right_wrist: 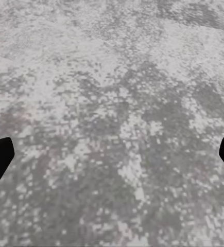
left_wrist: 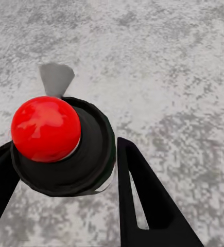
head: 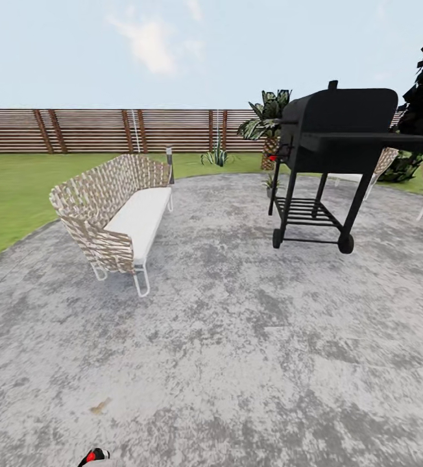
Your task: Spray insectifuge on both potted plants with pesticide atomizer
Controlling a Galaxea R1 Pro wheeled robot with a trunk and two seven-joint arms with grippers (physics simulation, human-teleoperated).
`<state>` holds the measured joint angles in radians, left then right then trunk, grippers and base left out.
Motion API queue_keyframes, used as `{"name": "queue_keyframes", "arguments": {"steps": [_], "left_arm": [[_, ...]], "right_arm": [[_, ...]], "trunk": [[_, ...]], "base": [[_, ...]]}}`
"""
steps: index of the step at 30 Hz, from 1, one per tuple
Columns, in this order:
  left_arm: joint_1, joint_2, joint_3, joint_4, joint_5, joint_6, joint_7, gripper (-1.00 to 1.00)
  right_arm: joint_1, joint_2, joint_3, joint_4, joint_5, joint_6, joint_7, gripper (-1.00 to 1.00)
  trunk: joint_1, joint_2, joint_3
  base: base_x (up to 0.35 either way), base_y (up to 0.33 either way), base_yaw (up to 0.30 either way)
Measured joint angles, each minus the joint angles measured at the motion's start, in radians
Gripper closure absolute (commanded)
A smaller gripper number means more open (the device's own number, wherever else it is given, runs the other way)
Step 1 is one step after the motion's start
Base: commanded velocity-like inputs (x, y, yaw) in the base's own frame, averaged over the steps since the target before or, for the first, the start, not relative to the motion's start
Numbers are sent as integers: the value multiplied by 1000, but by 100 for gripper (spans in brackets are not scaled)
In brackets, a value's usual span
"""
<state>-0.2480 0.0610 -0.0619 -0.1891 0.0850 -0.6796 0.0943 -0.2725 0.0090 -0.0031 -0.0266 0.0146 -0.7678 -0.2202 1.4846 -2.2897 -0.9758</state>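
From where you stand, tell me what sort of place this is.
A back garden, most likely: a round grey stone patio ringed by lawn, with a black grill, a woven bench and a wooden slat fence behind.

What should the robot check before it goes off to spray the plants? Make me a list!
1. Bottle held: the left pincer is closed around the pesticide atomizer. Ok.
2. Spare hand free: the right pincer is open with nothing in it. Ok.
3. Plant spotted: there is a small leafy thing by the grill, too small to be sure. Cannot tell.
4. Close enough to spray: that leafy thing is far across the patio. Not ok.
5. Way ahead: bare patio lies between the woven sofa and the grill. Ok.
6. Nozzle aimed the right way: cannot tell.
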Motion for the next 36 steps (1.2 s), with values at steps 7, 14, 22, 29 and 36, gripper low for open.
{"name": "queue_keyframes", "arguments": {"steps": [7, 14, 22, 29, 36], "left_arm": [[0, 0, 0, 0, 0, 0, 0, 100], [0, 0, 0, 0, 0, 0, 0, 100], [0, 0, 0, 0, 0, 1, 0, 100], [0, -1, 0, 0, 1, 1, 0, 100], [0, -2, 0, 0, 1, 1, 0, 100]], "right_arm": [[0, -1, 0, 0, 0, -1, -1, -100], [0, -5, -8, -55, -6, -1, -7, -100], [0, -10, -12, -175, -6, -2, -10, -100], [0, -2, -3, -176, -2, -13, -4, -100], [0, -4, 4, -175, 2, -12, 3, -100]], "trunk": [[0, 0, 0], [0, 0, 0], [0, 0, 0], [0, 0, 0], [0, 0, 0]], "base": [[340, 0, 0], [340, 0, 0], [340, 0, 0], [340, 0, 0], [340, 0, 0]]}}
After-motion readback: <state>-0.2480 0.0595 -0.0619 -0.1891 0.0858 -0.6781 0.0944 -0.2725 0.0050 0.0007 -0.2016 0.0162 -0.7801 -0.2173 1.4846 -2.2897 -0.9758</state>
